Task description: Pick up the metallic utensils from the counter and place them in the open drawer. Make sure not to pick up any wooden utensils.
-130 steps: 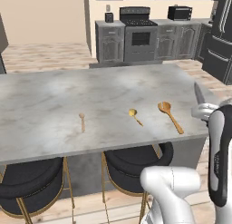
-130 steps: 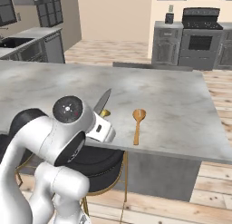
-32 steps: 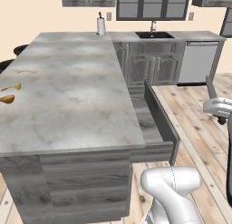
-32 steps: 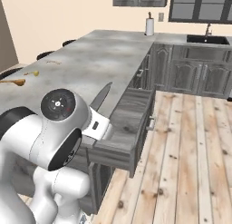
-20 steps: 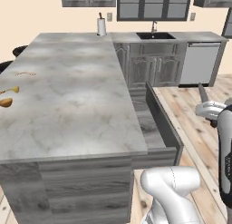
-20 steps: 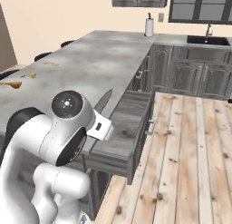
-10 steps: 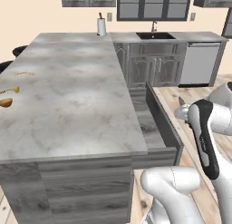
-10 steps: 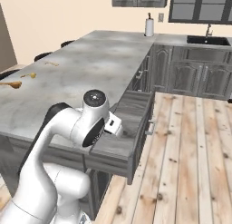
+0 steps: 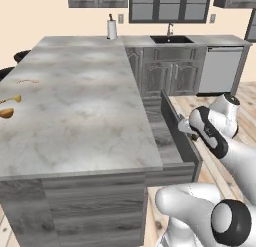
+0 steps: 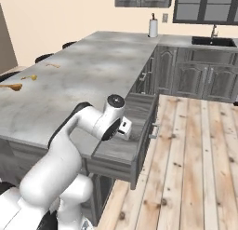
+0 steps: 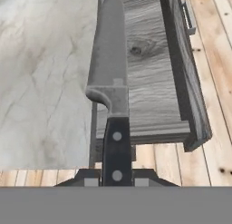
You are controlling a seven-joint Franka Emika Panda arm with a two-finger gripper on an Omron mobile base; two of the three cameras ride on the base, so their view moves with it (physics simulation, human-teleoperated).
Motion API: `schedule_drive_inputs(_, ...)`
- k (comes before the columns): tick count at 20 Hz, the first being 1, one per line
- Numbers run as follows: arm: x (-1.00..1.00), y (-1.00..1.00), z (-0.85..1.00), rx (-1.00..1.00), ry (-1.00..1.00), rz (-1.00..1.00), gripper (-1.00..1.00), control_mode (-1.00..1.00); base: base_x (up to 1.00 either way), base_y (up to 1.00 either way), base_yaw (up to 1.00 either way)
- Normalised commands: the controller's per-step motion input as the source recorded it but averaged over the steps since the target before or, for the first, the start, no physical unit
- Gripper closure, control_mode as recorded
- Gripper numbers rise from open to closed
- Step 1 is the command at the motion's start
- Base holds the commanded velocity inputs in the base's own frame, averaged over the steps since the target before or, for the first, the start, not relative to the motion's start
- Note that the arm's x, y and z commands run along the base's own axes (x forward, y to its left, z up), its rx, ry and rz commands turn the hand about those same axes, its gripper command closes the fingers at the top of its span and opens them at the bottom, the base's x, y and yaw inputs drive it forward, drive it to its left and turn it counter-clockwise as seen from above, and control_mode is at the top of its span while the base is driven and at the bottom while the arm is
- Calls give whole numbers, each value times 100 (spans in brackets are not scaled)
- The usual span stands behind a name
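End effector: clamped on knife handle.
Progress: knife carried above open drawer; release remains.

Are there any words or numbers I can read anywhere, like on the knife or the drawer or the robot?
None: no readable words, numbers or signs in these pictures.
The knife blade and black handle: plain, just rivets.
The drawer: bare grey wood grain.
The counter: only marbled stone.
The hand: a small dark mark on it, too tiny to read.
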Motion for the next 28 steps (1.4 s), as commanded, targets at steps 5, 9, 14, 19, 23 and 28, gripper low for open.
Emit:
schedule_drive_inputs(5,67,-19,-41,0,0,4,100,-100,0,0,0)
schedule_drive_inputs(9,48,-26,-37,0,0,0,100,-100,0,0,0)
schedule_drive_inputs(14,30,-4,-32,0,0,0,100,-100,0,0,0)
schedule_drive_inputs(19,9,6,-19,-2,3,-1,100,-100,0,0,0)
schedule_drive_inputs(23,12,0,-24,-3,2,0,100,-100,0,0,0)
schedule_drive_inputs(28,18,0,-38,-6,0,0,100,-100,0,0,0)
